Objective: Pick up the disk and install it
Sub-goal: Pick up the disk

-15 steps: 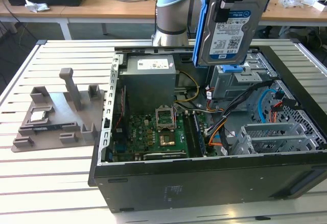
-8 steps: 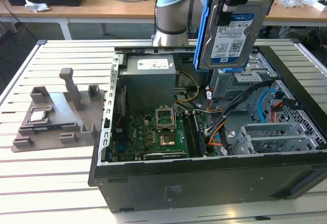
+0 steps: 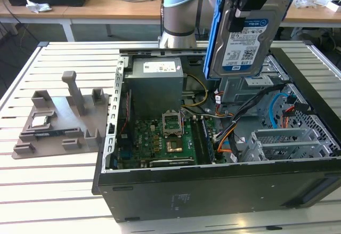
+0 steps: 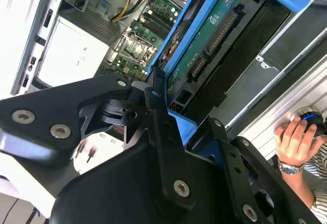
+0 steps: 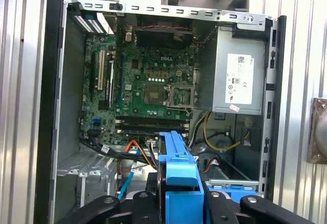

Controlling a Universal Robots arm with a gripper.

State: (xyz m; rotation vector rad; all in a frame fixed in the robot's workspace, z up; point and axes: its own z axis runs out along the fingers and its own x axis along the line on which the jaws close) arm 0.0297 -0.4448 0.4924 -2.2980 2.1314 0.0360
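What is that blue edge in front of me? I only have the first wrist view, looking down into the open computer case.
Observer: That is the disk's frame. In the exterior view the disk hangs upright above the case, with its printed label facing the camera.
Operator: Is the gripper closed on it?
Observer: Yes. In the second wrist view the gripper is shut on the blue frame, with the circuit-board side showing.
Operator: Is anyone nearby?
Observer: A person's hand, wearing a wristwatch, rests on a small dark object outside the case.
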